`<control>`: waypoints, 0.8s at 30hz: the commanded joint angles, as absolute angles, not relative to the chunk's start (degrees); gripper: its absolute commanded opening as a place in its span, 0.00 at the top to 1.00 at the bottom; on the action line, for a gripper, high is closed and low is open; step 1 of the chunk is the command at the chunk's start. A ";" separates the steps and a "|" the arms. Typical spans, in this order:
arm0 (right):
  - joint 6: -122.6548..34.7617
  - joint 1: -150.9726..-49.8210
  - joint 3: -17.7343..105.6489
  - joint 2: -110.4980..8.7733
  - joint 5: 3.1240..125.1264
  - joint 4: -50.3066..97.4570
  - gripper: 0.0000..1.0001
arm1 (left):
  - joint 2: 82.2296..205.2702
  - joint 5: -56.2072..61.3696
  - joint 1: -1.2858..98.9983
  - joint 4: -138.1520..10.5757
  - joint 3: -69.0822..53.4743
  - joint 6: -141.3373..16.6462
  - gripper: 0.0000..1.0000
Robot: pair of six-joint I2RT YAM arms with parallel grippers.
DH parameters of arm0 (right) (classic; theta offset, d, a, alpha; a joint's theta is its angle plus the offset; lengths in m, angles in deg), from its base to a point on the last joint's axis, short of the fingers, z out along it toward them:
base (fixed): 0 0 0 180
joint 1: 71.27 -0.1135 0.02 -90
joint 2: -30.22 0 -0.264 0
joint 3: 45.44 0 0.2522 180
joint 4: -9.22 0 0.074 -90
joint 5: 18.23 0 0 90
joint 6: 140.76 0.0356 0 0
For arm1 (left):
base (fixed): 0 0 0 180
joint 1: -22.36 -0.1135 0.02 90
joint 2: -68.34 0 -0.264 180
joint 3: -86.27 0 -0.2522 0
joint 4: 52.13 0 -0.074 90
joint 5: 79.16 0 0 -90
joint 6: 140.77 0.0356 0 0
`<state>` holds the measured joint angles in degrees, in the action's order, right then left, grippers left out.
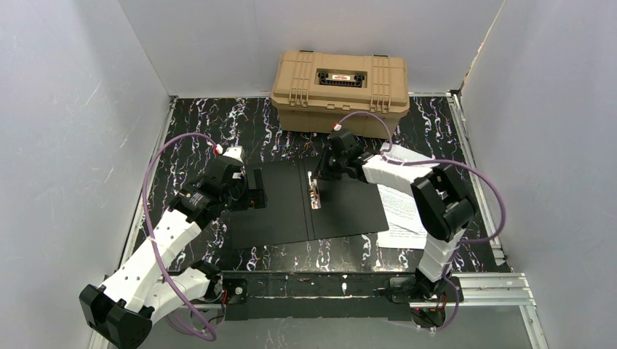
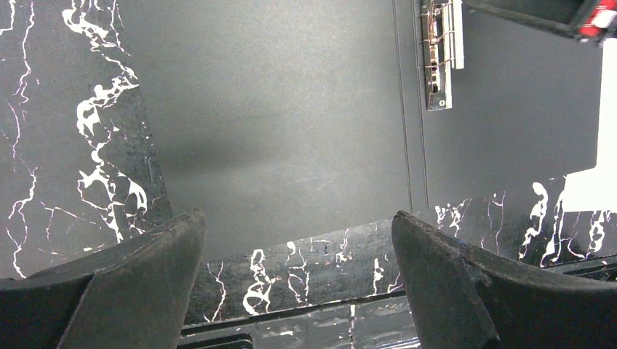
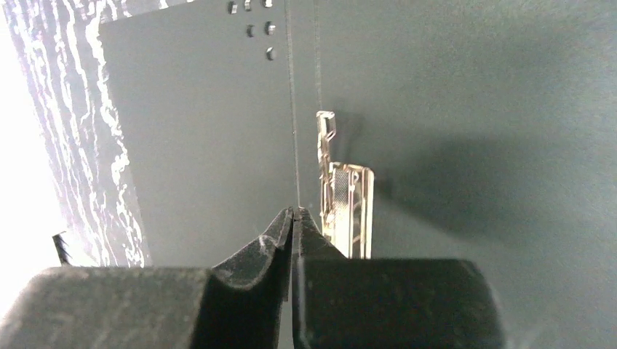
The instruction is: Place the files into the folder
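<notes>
Files (image 1: 401,212): white printed sheets lying flat by the counter's (image 1: 218,123) right edge, beside the folder and partly under the right arm. Folder (image 1: 280,207) lies open mid-counter, black inside up, with a metal clip (image 1: 314,190) at the spine. Right jaws are closed and empty, tips over the spine beside the clip. Left jaws are wide open and empty above the left leaf. Likely step: tending the clip, sheets not yet in. Next move calls for lifting the sheets onto the right leaf.

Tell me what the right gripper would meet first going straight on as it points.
Probably the open folder, on its black spine crease beside the metal clip; depth is unclear.
</notes>
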<state>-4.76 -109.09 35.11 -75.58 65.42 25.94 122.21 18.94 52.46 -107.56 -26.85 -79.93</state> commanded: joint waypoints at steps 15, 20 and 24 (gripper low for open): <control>-19.46 -104.23 25.62 -48.45 84.99 45.33 0.44 | 123.18 15.08 52.50 -106.57 -27.16 -79.44 0.02; -21.86 -100.94 22.80 -47.26 85.92 46.92 0.27 | 123.34 13.99 52.53 -106.17 -27.50 -79.51 0.02; -22.56 -97.57 20.94 -47.92 83.86 45.97 0.16 | 123.54 13.57 52.50 -106.21 -27.50 -79.54 0.02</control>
<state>-20.22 -100.28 22.50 -48.46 83.62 45.48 123.43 14.63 52.49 -106.16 -27.00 -79.91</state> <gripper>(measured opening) 0.798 0.981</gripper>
